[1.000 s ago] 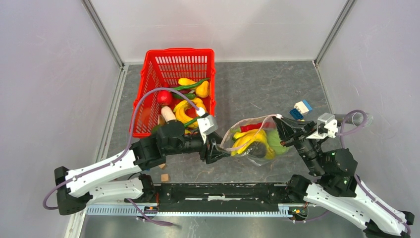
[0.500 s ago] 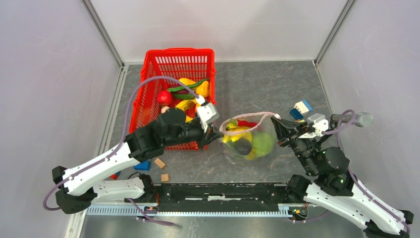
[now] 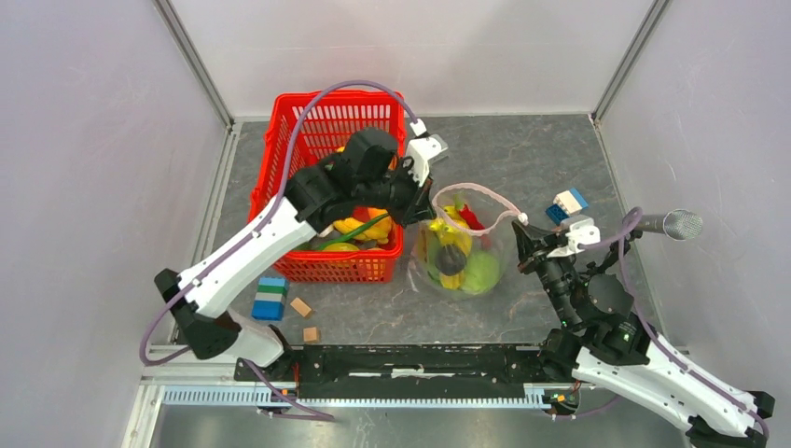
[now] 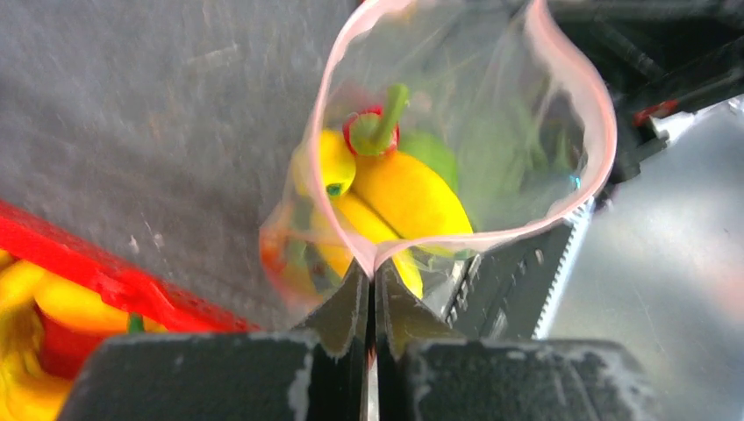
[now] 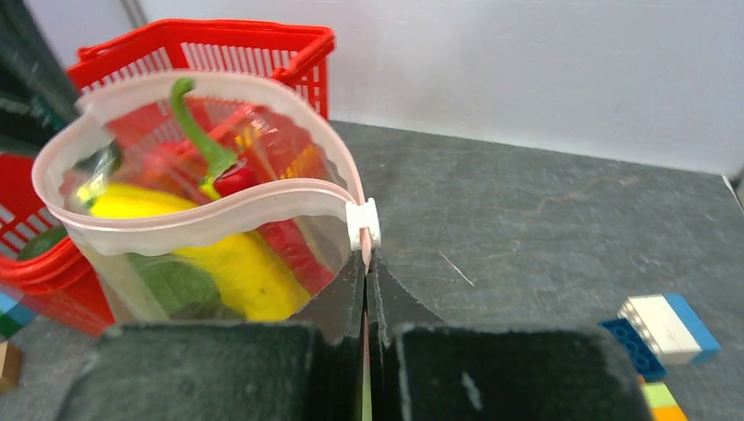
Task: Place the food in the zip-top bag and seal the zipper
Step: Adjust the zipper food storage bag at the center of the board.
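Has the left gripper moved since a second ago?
Yes. The left gripper moved farther back: earlier short of the red basket, now beside its right wall.

Left arm (image 3: 252, 247) extended far forward, left gripper (image 4: 369, 272) clamped closed, right arm (image 3: 653, 378) raised, right gripper (image 5: 366, 259) clamped closed
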Action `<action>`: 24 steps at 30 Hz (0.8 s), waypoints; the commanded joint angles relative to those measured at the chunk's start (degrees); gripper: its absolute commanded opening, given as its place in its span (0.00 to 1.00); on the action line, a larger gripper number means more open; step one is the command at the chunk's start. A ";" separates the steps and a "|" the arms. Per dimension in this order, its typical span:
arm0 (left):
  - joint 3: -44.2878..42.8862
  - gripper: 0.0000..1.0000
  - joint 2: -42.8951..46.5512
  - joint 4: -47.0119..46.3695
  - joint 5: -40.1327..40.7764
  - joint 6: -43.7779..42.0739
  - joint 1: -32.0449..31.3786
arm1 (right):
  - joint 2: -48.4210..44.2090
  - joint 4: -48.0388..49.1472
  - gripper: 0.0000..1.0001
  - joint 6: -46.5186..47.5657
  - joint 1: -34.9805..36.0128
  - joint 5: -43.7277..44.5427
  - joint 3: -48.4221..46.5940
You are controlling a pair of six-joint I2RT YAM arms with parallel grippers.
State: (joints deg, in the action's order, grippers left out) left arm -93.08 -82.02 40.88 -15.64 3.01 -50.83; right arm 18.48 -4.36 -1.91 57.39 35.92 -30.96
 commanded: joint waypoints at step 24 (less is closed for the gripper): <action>-12.22 0.02 -11.62 -3.78 9.22 -0.90 9.86 | 8.14 0.55 0.00 8.99 0.05 -12.21 -13.17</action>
State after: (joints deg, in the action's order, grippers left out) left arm -104.05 -92.31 43.24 -8.45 2.98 -42.00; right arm 27.73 -8.03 5.89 57.63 24.36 -45.28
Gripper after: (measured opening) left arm 0.046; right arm 0.004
